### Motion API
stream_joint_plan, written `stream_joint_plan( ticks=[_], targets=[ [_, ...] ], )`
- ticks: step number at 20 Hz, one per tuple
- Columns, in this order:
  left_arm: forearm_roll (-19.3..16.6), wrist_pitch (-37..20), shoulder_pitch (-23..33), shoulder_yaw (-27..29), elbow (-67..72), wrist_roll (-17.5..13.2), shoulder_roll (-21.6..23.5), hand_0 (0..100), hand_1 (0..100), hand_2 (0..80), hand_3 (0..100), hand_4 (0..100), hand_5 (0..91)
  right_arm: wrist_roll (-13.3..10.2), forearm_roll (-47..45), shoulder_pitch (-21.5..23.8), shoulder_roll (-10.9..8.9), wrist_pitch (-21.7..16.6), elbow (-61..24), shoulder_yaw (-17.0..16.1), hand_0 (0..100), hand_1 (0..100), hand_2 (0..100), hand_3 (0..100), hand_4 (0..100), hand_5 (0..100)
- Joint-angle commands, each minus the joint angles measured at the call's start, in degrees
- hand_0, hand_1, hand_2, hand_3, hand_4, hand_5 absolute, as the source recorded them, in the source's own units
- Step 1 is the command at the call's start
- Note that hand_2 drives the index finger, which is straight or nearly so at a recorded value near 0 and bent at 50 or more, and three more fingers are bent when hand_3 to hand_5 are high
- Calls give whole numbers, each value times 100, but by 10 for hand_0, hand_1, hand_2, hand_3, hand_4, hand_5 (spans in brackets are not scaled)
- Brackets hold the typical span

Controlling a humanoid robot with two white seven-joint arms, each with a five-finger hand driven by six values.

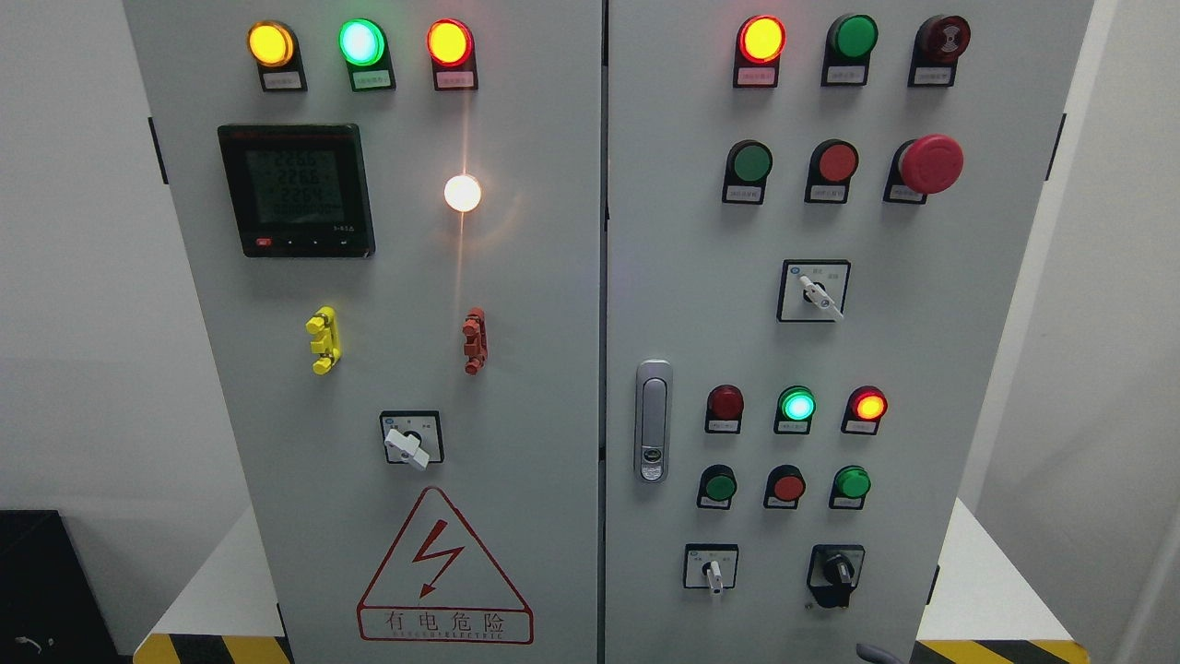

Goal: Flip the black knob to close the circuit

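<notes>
Hand state could not be told: neither showed clearly. Only a grey sliver (880,654) sat at the bottom edge, just below the black knob (837,572), lower right.

1. Your right hand (880,654) shows only as a small grey, rounded sliver at the very bottom edge of the head view, a little right of the middle.
2. It enters from below, and the frame cuts it off, so you see neither wrist nor forearm behind it.
3. Too little of it is visible to tell its pose, or whether it grips or touches anything.
</notes>
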Motion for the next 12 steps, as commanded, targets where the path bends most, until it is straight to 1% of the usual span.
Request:
stream_joint_plan(
  ticks=[1, 3, 5, 12],
  targets=[
    [0, -5, 0, -6, -5, 5, -1, 120, 556, 0, 0, 0, 0, 83, -1091, 614, -75, -385, -505, 59, 0, 0, 104, 224, 157, 83],
    [0, -5, 0, 3, 3, 14, -1, 120, 556, 0, 0, 0, 0, 179, -1293, 755, -101, -562, -505, 67, 0, 0, 85, 189, 114, 41],
    [0, -5, 0, -6, -5, 5, -1, 120, 556, 0, 0, 0, 0, 329, -1434, 799, -101, -589, -505, 67, 0, 0, 74, 168, 83, 8],
    [0, -5, 0, 3, -5, 5, -1, 120, 556, 0, 0, 0, 0, 365, -1584, 887, -110, -606, -505, 67, 0, 2, 44, 98, 15, 0]
  ],
)
